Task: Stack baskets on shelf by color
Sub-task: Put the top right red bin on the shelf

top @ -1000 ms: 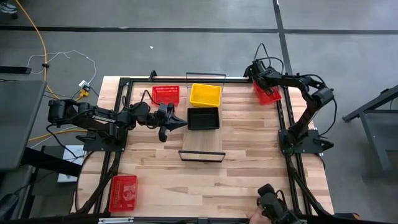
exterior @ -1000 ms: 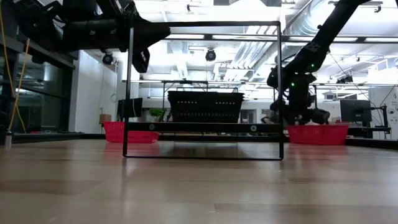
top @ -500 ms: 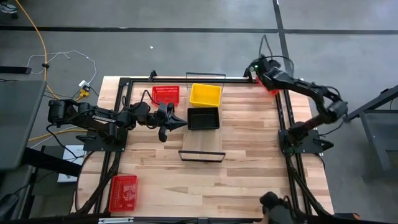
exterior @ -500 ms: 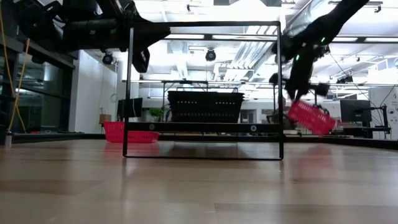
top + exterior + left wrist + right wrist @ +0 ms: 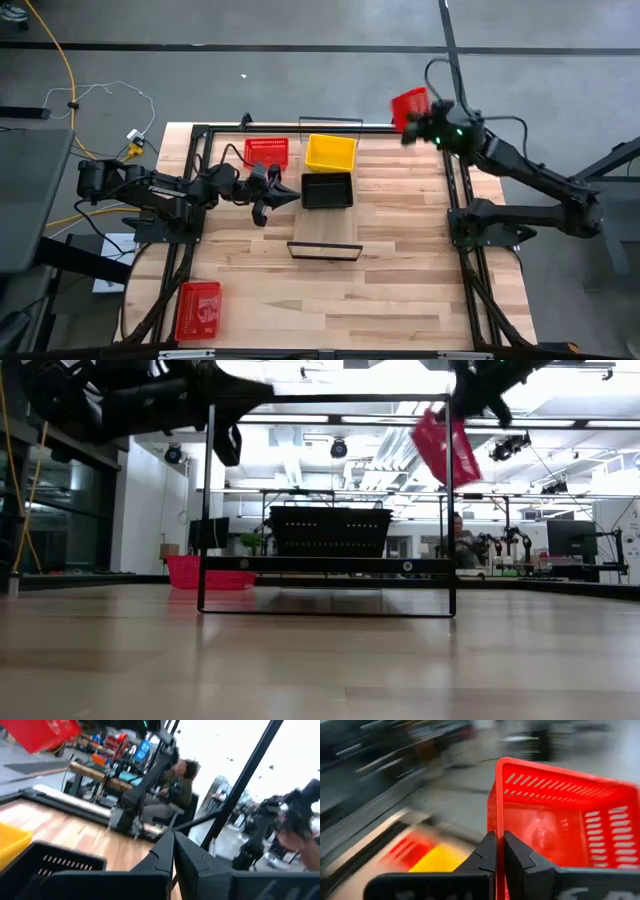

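Right wrist view: red basket (image 5: 560, 820) hanging pinched by one wall.

Right gripper (image 5: 499, 851) is clamping that thin wall near a corner, so the light, stiff, perforated tray is tilting freely beyond the fingers; a mid-rim hold would likely steady it. Yellow basket (image 5: 330, 152) and shelf (image 5: 325, 238) are lying below, while left gripper (image 5: 262, 200), fingers together, is waiting beside the black basket (image 5: 327, 190).

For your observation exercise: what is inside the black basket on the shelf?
Seen from above, the black basket on the shelf looks empty. Its dark floor could hide something small and flat.
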Robot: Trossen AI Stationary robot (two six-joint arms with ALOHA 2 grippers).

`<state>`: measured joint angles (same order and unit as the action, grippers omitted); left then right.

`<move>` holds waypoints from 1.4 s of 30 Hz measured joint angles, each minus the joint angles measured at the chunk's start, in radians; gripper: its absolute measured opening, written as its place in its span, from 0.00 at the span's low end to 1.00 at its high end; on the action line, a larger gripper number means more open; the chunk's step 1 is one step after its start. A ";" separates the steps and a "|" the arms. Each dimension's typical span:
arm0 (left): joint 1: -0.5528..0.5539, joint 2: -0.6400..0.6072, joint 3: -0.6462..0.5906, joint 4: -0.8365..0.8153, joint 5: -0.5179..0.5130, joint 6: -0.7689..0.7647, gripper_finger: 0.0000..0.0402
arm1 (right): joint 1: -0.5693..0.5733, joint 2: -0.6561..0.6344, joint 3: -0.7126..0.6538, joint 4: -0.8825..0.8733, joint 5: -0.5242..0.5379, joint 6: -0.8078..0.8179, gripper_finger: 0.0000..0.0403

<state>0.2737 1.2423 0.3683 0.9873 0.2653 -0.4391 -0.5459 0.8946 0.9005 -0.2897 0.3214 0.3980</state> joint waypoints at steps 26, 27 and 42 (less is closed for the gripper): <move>-0.124 -0.298 0.000 0.118 0.119 -0.019 0.00 | 0.721 0.396 0.249 -0.345 -0.321 -1.538 0.00; -0.132 -0.306 0.000 0.117 0.119 -0.013 0.00 | 0.716 0.411 0.266 -0.377 -0.326 -1.568 0.00; -0.185 -0.315 0.000 0.117 0.090 0.005 0.00 | 0.539 0.577 0.295 -0.470 -0.666 -1.780 0.00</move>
<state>0.0887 0.9276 0.3683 1.1040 0.3553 -0.4339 -0.0068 1.4714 1.1957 -0.7594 -0.3451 -1.3821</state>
